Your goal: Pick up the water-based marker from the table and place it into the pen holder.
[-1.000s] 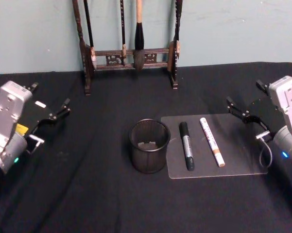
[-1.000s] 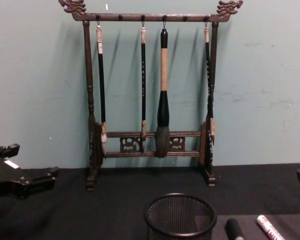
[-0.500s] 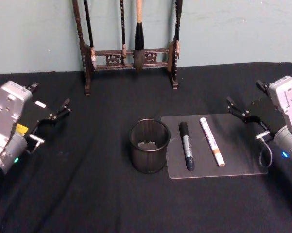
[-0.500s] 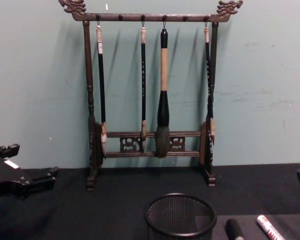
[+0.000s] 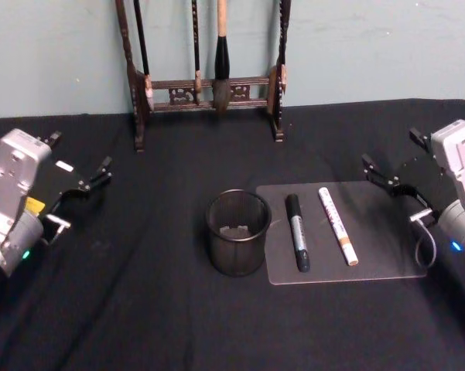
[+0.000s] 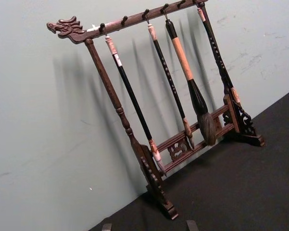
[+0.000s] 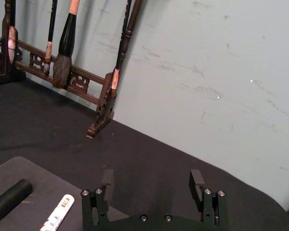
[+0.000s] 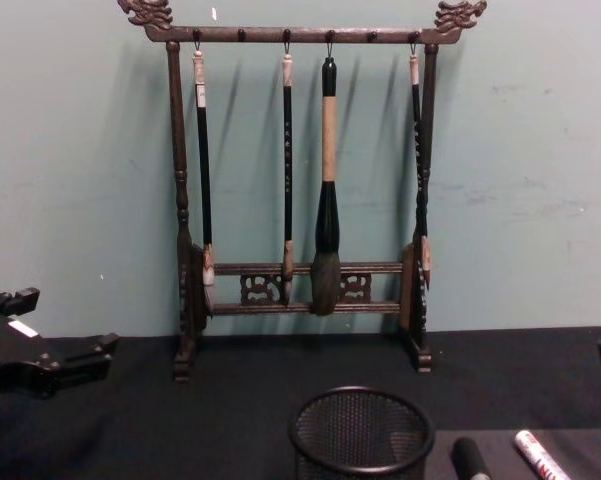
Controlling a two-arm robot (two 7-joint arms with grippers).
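nothing moved. left end effector (image 5: 77,154) at 9 o'clock, right end effector (image 5: 388,151) at 3 o'clock, both released, idle. black marker (image 5: 296,232) and white marker (image 5: 338,225) lie on the tabletop (image 5: 139,309) mat (image 5: 387,255), 3 o'clock of pen holder (image 5: 237,243); pick and drop still to do.

Brush rack (image 5: 209,82) behind grey mat (image 5: 383,232)

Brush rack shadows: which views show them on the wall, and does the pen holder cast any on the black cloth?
Chest view: the brush rack casts soft shadows on the wall beside its posts. Left wrist view: the same soft shadows on the wall. Head view: the pen holder leaves no distinct shadow on the table with its black cloth.
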